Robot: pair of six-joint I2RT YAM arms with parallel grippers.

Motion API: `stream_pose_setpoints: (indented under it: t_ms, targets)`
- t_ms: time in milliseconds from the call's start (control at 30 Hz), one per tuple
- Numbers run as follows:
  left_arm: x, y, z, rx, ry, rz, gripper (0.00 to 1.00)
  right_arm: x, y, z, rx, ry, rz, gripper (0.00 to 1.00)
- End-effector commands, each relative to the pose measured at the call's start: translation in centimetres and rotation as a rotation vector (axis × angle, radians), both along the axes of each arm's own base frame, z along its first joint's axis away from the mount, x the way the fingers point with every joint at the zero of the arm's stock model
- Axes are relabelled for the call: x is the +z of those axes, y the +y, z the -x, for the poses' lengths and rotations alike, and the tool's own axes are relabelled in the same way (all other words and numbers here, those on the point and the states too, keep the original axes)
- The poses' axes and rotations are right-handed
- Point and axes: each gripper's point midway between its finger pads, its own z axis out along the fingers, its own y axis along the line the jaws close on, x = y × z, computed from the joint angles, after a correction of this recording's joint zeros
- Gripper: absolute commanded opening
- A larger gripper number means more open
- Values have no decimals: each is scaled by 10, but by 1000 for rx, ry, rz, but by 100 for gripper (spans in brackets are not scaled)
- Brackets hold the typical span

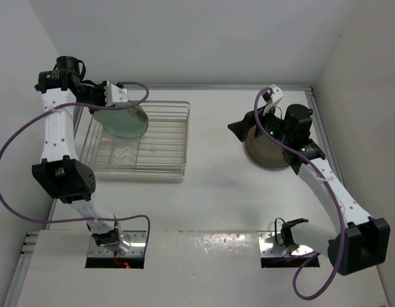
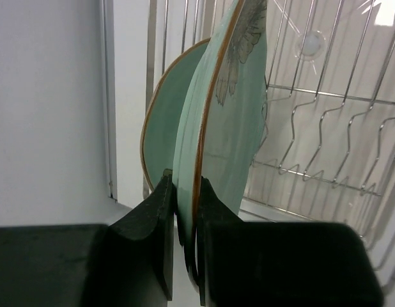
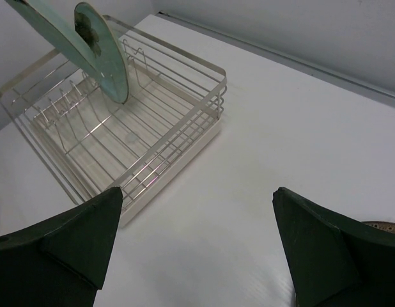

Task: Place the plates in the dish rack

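Observation:
My left gripper (image 2: 183, 182) is shut on the rim of a pale mint-green plate (image 2: 229, 128) with a dark floral mark, held on edge over the left end of the wire dish rack (image 1: 165, 137). A second mint-green plate (image 2: 162, 128) stands close behind it; I cannot tell if it sits in a slot. Both also show in the right wrist view: the held plate (image 3: 105, 57) in front, the second plate (image 3: 44, 22) behind. My right gripper (image 1: 241, 131) is open and empty, beside the dark brown plate (image 1: 261, 158) lying on the table, partly under the right arm.
The rack (image 3: 153, 147) has a zigzag row of plate slots (image 2: 325, 173) to the right of the held plate. White walls close in at the left, back and right. A sliver of the brown plate's rim (image 3: 384, 226) shows by the right fingertip.

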Motion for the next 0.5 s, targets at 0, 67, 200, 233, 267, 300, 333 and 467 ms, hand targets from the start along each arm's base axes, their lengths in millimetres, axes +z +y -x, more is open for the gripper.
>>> stream_pose_setpoints:
  t_ms: [0, 67, 200, 233, 267, 300, 333, 467]
  targets:
    - [34, -14, -18, -153, -199, -11, 0, 25, 5, 1, 25, -71, -34, 100]
    - [27, -13, -24, -185, -202, -30, 0, 22, 3, 2, 16, -67, -32, 100]
    - [14, -13, -29, -212, -187, -60, 0, 19, 1, 4, 3, -60, -32, 100]
    - [9, -11, -32, -216, -181, -73, 0, 21, 1, 3, -4, -63, -36, 100]
    - [9, -11, -32, -216, -181, -73, 0, 20, 1, 3, -2, -60, -37, 100]
    - [5, -9, -34, -213, -170, -78, 0, 20, 2, 2, -2, -54, -42, 100]
    - [5, -9, -34, -222, -177, -85, 0, 22, 3, 1, 0, -60, -46, 100]
    - [-5, -9, -35, -229, -154, -81, 0, 25, 5, -5, 1, -53, -60, 100]
